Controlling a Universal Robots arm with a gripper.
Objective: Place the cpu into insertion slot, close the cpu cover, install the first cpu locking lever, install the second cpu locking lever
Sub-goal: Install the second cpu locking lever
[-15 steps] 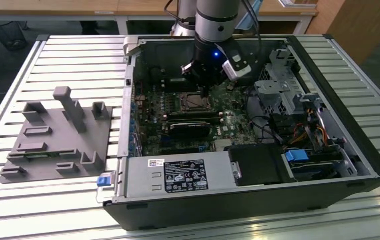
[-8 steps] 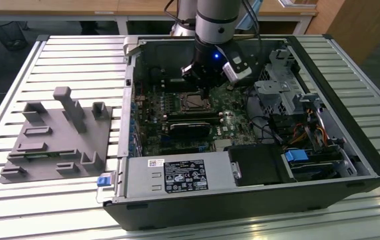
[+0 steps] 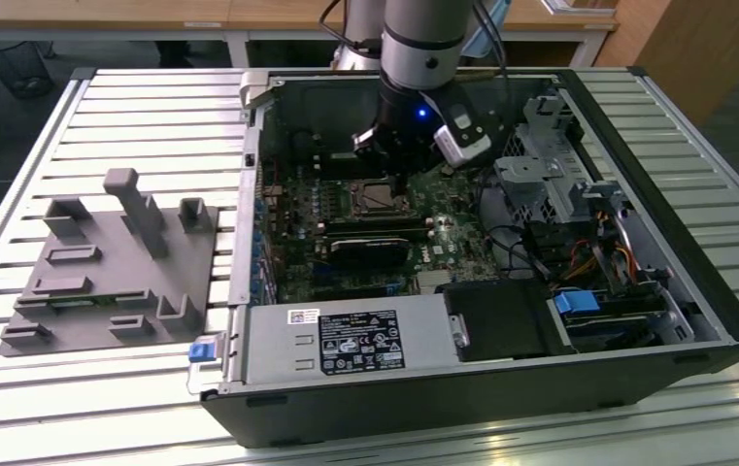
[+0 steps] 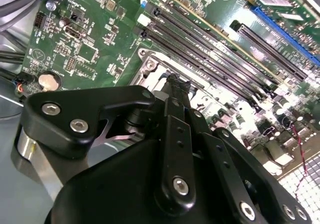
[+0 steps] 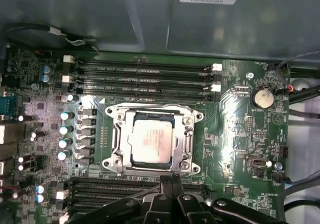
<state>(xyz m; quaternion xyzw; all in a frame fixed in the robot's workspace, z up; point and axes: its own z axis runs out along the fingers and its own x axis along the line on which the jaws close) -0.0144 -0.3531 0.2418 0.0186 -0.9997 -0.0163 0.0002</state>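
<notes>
Fingers of the gripper (image 5: 170,184) sit pressed together with nothing between them, tips hovering just at the near edge of the insertion slot (image 5: 152,141), as the first wrist view shows. Inside that slot the cpu (image 5: 152,140) already lies flat, pale top up, and the cpu cover (image 5: 186,115) looks to be down around it as a silvery frame.

Risk, as I judge it: the closed tips are so near the socket's edge that a small sideways drift could scrape the cover or the nearby memory slots (image 5: 145,74) beyond the socket. If a locking lever is not fully hooked, pressing could let it spring back; whether the levers are latched I cannot tell.

Seen in the exterior view, the arm (image 3: 421,39) drops almost straight down into the open computer case (image 3: 343,359), wrist directly over the socket (image 3: 376,197), with a grey fixture tray (image 3: 97,282) well apart from the socket, outside the case.
</notes>
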